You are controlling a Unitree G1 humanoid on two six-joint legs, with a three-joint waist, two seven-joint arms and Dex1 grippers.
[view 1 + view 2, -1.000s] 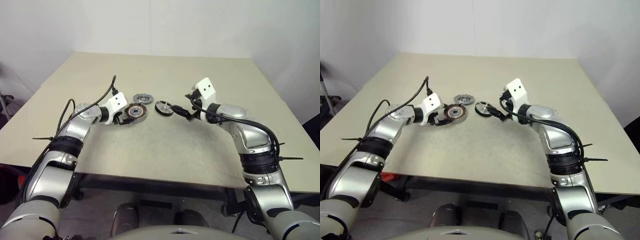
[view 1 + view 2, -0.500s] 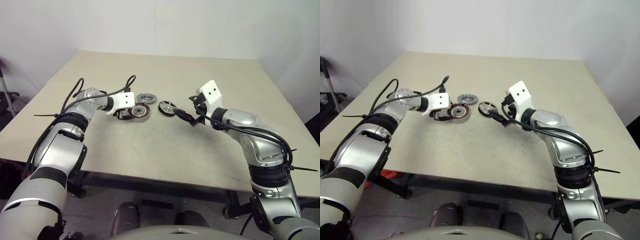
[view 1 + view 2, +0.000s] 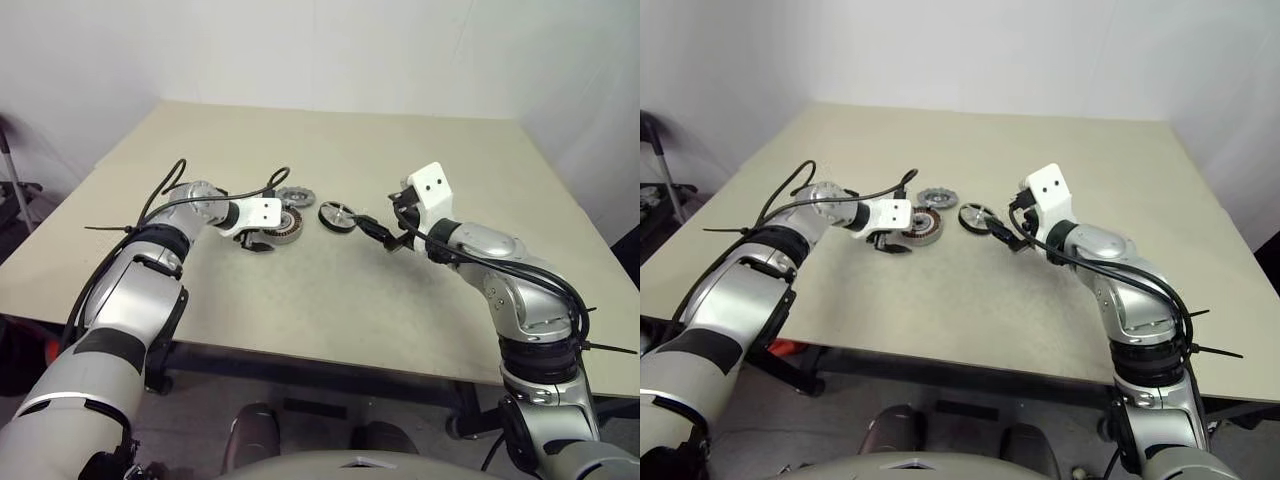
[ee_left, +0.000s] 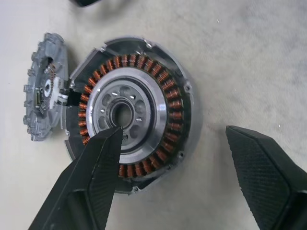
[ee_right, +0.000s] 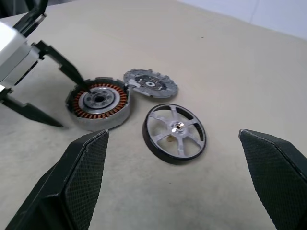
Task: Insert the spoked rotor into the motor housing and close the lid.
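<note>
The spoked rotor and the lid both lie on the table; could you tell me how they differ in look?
The spoked rotor has a dark rim and open spokes around a small hub; the lid is duller grey with a notched rim. The rotor lies apart; the lid sits against the motor housing. Both are round and lie flat.

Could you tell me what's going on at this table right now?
A two-armed robot is assembling a small motor. Its left gripper is open over the motor housing, one finger above the centre hole. The right gripper is open too, facing the spoked rotor, which lies on the table untouched. The lid lies beside the housing. Nothing is held or inserted yet.
</note>
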